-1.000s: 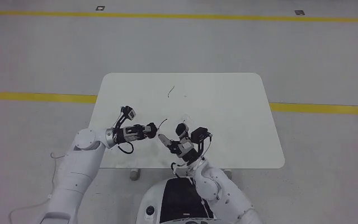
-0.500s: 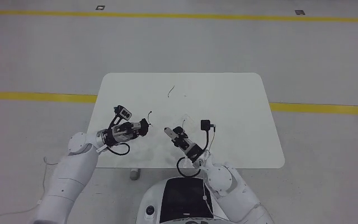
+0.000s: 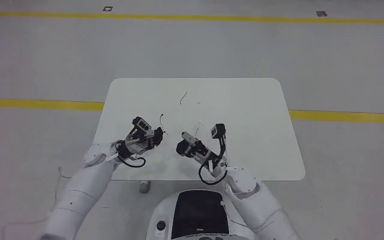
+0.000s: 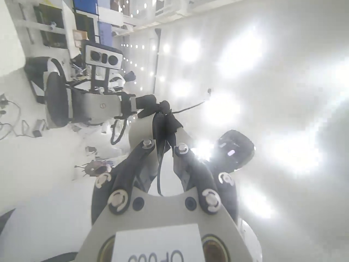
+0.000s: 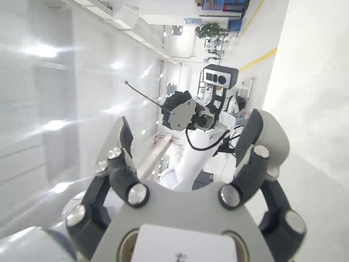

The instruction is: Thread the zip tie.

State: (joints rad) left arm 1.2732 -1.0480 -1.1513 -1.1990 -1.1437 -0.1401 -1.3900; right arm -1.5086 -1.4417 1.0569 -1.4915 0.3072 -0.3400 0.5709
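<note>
Left tool: the left tool point(image 3: 157, 137) hangs over the near part of the worktop point(image 3: 252, 120). In its own wrist view the left tool point(image 4: 165, 115) has its fingers pressed together on a black zip tie point(image 4: 190, 106).
Zip tie: it is pinched at the fingertips of the left tool. One stretch sticks out past them and ends in a small blocky head, and the other stretch runs back between the fingers toward the palm. From above, the zip tie point(image 3: 162, 122) is a thin dark line rising from the left tool, clear of the worktop.
Right tool: the right tool point(image 3: 183, 146) is just beside the left one and facing it, not touching it. In its own wrist view the right tool point(image 5: 189, 119) has its fingers point(image 5: 125, 137) spread wide with nothing between them.
Seen from the right wrist: the left tool point(image 5: 177, 110) is opposite, with the zip tie point(image 5: 141, 94) slanting away from it.
Second zip tie: a second zip tie point(image 3: 183, 97) lies flat on the far half of the worktop, well apart from both tools.
Floor: a yellow floor line point(image 3: 48, 104) runs past behind the worktop.
</note>
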